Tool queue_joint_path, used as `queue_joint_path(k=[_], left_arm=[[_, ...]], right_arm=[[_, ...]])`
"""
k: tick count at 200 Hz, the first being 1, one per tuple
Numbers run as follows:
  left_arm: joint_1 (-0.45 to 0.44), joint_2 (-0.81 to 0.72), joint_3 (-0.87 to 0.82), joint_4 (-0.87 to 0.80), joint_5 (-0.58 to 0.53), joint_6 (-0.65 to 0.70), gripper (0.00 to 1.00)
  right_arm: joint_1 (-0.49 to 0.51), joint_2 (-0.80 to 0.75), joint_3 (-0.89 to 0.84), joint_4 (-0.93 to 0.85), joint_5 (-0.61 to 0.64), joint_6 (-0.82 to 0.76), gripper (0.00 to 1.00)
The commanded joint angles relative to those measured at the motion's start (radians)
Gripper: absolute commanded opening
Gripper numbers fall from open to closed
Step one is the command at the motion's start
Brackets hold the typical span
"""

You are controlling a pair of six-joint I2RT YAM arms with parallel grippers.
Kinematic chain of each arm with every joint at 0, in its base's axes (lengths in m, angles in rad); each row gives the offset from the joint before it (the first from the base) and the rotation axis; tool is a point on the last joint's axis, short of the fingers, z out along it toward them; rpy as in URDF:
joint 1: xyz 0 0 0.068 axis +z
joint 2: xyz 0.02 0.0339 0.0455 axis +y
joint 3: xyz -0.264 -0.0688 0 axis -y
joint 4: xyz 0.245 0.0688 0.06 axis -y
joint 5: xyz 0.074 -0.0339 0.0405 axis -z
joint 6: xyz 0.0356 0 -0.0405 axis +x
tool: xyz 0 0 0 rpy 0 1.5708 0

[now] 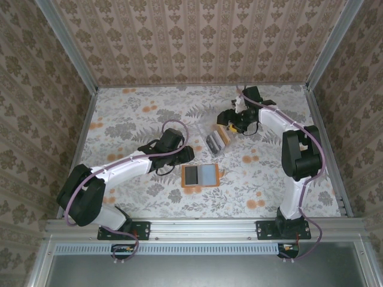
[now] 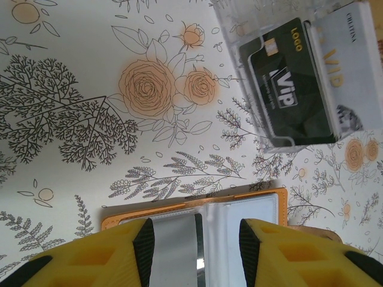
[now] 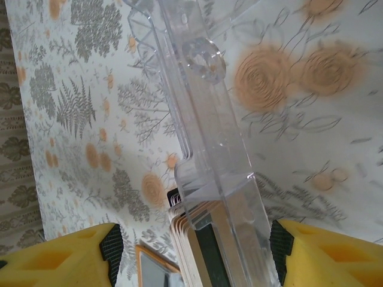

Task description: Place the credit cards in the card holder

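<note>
Orange card holder (image 1: 200,177) lies open beside the half-open, empty left gripper (image 2: 197,251); credit cards (image 2: 293,89) stand in the clear box (image 1: 216,142). Your right gripper (image 3: 195,248) straddles that box, jaws wide: centre on one card edge before you close.

I read the desk (image 1: 119,113) covering as a smooth, matt printed sheet with no glare. The clear box (image 3: 203,119) is hard transparent plastic, glossy, with bright highlights along its edges. The black card (image 2: 293,95) and the white card (image 2: 344,60) are smooth plastic with a slight sheen. The card holder (image 2: 173,210) has a matt orange, leather-like rim and clear film pockets. The left fingers (image 2: 90,260) and right fingers (image 3: 54,257) are matt yellow plastic with black rubbery pads (image 2: 144,251). The frame rail (image 1: 203,226) is dull bare metal.
</note>
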Motion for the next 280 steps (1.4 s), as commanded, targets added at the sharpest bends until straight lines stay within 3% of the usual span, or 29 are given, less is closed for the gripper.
queue_joint_path(k=[1,21,56,105,174,280], left_arm=[[0.008,-0.025,0.008,-0.004,-0.004,0.015,0.45],[0.006,-0.033,0.000,-0.002,-0.005,0.009,0.45],[0.009,-0.060,-0.021,-0.007,-0.035,-0.005,0.46],[0.025,-0.069,-0.036,-0.008,-0.049,-0.021,0.48],[0.057,-0.092,-0.062,-0.003,-0.038,-0.030,0.49],[0.076,-0.117,-0.095,0.008,-0.036,-0.040,0.50]], right_arm=[[0.022,-0.081,-0.038,0.008,0.049,0.050,0.68],[0.034,-0.120,-0.051,-0.010,0.102,0.061,0.68],[0.071,-0.194,0.013,-0.174,0.411,-0.046,0.66],[0.252,-0.172,0.112,-0.333,0.665,-0.168,0.52],[0.423,-0.055,0.184,-0.399,0.799,-0.162,0.32],[0.479,0.104,0.288,-0.489,1.013,-0.156,0.37]])
